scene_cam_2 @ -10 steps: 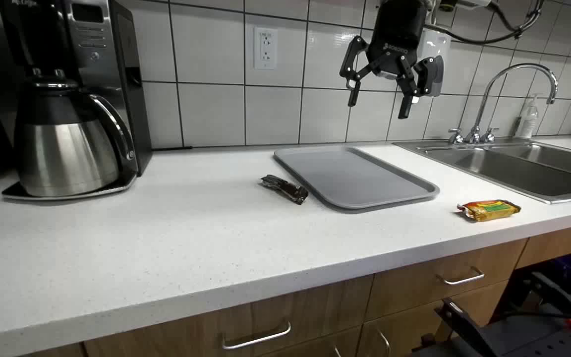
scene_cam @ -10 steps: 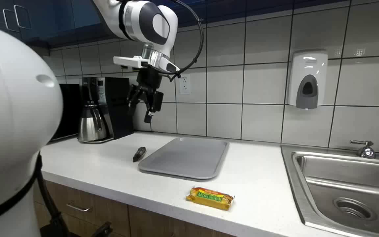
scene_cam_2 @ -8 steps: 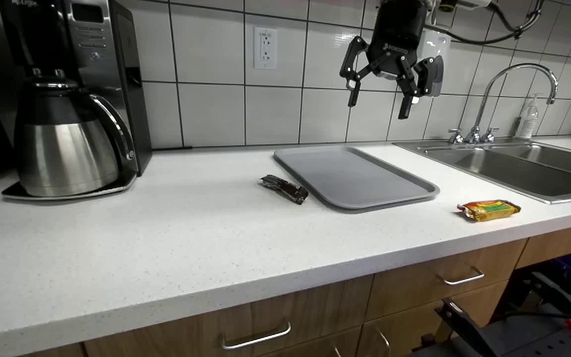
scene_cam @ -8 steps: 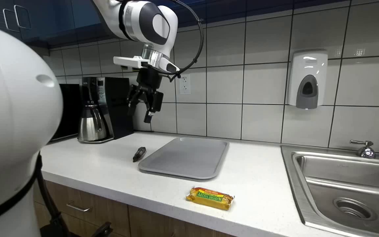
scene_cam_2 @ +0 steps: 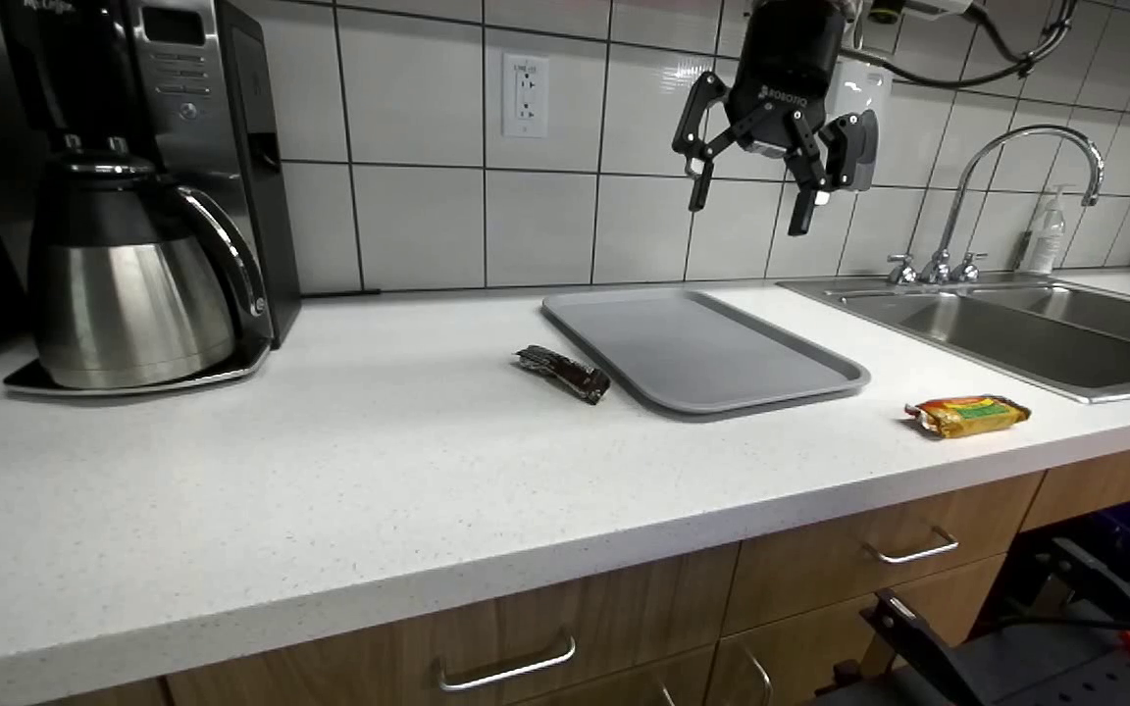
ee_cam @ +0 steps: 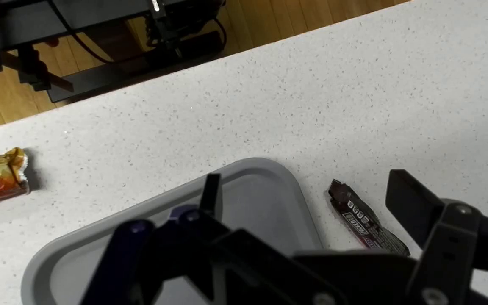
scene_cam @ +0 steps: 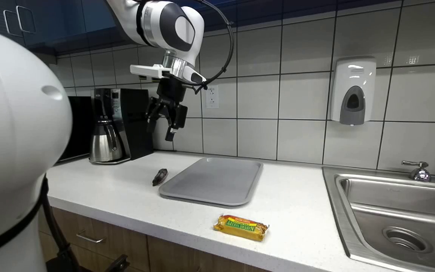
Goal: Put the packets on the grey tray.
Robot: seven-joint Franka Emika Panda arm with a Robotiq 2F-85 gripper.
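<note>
White speckled counter [scene_cam_2: 330, 461] below a pale tiled wall [scene_cam: 257, 100]. Robotiq gripper [scene_cam_2: 749, 208] points downward in mid-air, well above the counter, its two fingers [scene_cam_2: 802, 213] wide apart. White arm [scene_cam: 181, 28] carries it from overhead.

Grey tray [scene_cam: 213, 181] flat on the counter; rounded corners, shallow rim. Nature Valley bar packet [scene_cam: 241, 227], yellow-gold with green print: on the counter, off the tray, near the front edge, on the side toward the steel sink [scene_cam: 340, 204].

Dark bar wrapper [scene_cam_2: 565, 375], blackish, pale lettering too small for me to read surely: also on the counter, just beside the tray, a narrow strip of white between, lying slantwise. In the wrist view it shows between the tray and one finger; the gold packet there shows only one end.

Coffee maker [scene_cam_2: 192, 137] with steel carafe [scene_cam_2: 133, 314] on the dark wrapper's side. Chrome faucet [scene_cam_2: 938, 267] behind the sink. Soap dispenser [scene_cam: 354, 90] and power outlet [scene_cam_2: 526, 95] on the tiles.
</note>
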